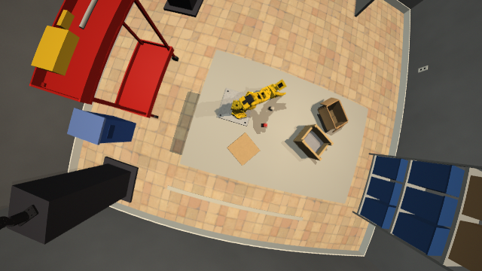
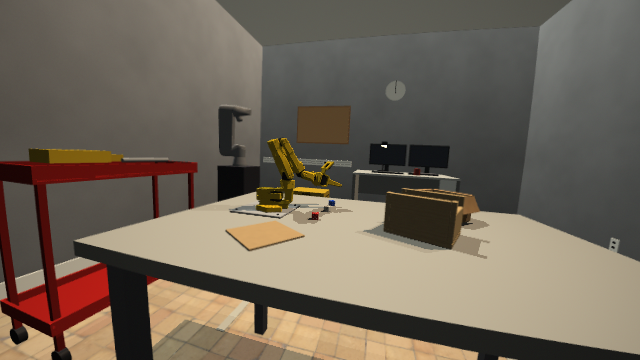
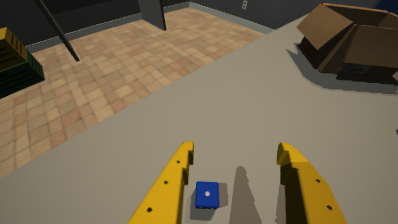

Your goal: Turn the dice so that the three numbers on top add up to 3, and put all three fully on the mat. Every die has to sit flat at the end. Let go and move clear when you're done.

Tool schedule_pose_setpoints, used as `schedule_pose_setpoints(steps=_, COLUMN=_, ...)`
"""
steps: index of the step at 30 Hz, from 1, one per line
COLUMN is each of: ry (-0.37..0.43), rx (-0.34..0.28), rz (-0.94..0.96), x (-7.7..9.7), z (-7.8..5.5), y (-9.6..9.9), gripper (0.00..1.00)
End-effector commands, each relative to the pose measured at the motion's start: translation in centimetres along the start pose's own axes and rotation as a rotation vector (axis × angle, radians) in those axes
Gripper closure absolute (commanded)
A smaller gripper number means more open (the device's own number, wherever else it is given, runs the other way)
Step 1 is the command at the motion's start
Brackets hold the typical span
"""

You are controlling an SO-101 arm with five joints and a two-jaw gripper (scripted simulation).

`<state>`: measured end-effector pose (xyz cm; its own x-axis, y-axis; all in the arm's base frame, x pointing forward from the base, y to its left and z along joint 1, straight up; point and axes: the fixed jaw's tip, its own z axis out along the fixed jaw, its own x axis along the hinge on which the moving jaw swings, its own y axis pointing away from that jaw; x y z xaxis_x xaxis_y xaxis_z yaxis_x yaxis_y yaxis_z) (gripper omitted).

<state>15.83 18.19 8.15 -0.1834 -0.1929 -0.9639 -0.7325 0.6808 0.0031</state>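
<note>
Pips on the red die (image 1: 264, 125) (image 2: 315, 215): too small to read, top and exterior. White die (image 1: 270, 108) (image 2: 327, 208): top number unreadable (just a speck), out of the wrist frame. Blue die (image 2: 332, 203) (image 3: 207, 195): hidden under the gripper (image 1: 283, 89) (image 2: 339, 175) (image 3: 235, 147) from above; its sides barely show in wrist. Tabletop's (image 1: 324, 177) (image 2: 350, 260) near right corner: cut off by the exterior frame.

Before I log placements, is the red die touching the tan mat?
Apart. The top view shows bare tabletop between the red die and the tan mat.
</note>
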Motion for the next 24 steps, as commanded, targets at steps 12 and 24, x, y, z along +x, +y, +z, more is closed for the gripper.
schedule_pose_setpoints(steps=12, ry=-0.345, rx=-0.01, rz=-0.008, x=-7.1, z=-2.0, y=0.3, gripper=0.72)
schedule_pose_setpoints(steps=24, ry=-0.372, rx=-0.01, rz=-0.008, x=-7.7, z=-2.3, y=0.3, gripper=0.72)
